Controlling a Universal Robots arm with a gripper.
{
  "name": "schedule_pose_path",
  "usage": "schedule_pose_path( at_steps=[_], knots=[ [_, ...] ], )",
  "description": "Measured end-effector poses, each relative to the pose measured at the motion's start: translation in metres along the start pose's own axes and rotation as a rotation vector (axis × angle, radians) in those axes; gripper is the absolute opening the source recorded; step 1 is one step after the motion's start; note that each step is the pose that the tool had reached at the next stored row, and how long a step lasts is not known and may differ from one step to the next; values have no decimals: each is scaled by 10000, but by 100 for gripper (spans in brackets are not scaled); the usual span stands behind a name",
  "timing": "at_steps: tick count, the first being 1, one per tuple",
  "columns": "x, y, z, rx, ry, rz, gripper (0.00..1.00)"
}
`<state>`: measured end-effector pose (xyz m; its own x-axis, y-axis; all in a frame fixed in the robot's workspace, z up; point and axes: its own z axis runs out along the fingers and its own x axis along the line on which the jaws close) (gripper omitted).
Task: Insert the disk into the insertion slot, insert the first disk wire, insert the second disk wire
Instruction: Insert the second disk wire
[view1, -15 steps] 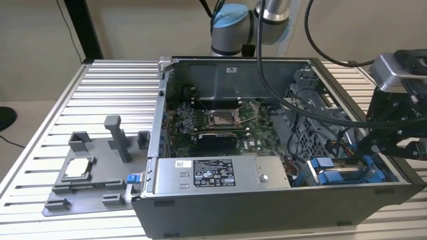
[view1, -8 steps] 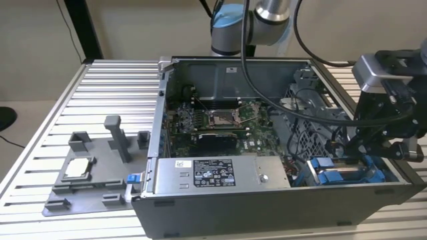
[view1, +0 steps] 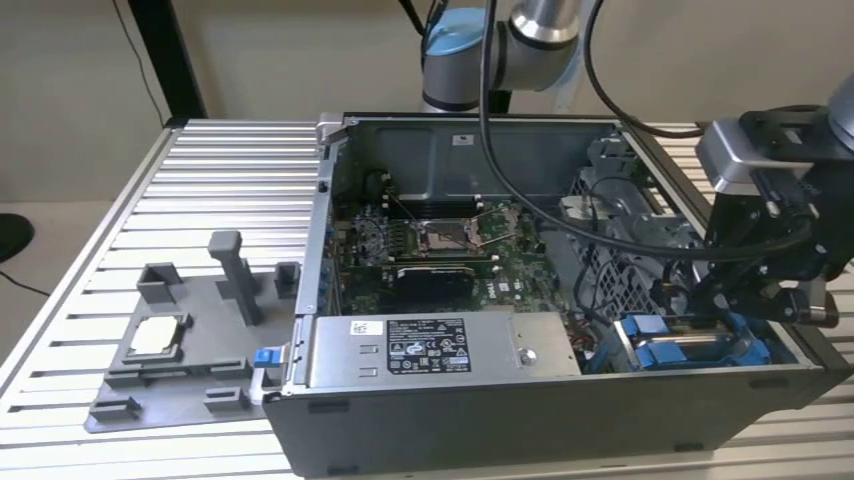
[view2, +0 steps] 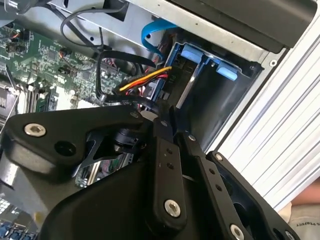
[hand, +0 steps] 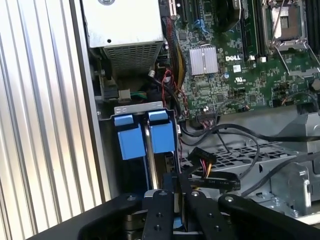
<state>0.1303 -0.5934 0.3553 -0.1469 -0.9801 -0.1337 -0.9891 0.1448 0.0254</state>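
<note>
Gripper (hand: 175, 186) fingers pressed narrow together at the blue disk carrier (hand: 162, 132) in its bay.
Exterior view adds the grey fixture tray (view1: 187, 350) on the ribbed aluminium table (view1: 200, 190).

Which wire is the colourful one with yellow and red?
The bundle closest to the gripper. The flat cable is all blue, and the looping cable is black.

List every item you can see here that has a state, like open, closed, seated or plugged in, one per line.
Grey metal computer case: side panel off, interior exposed.
Silver disk in blue plastic carrier: seated in the drive bay, blue tabs showing.
Black connector with red, yellow and black wires: loose beside the bay, unplugged.
Motherboard processor socket: empty, retention lever raised.
Black pincer: closed, at the disk's end.
</note>
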Motion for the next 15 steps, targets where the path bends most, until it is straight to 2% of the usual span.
schedule_pose_path(
  at_steps=[7,15],
  knots=[
    [0,0,29,25,-5,-4,0],
    [-5,1,51,89,-15,-15,0]
  ],
)
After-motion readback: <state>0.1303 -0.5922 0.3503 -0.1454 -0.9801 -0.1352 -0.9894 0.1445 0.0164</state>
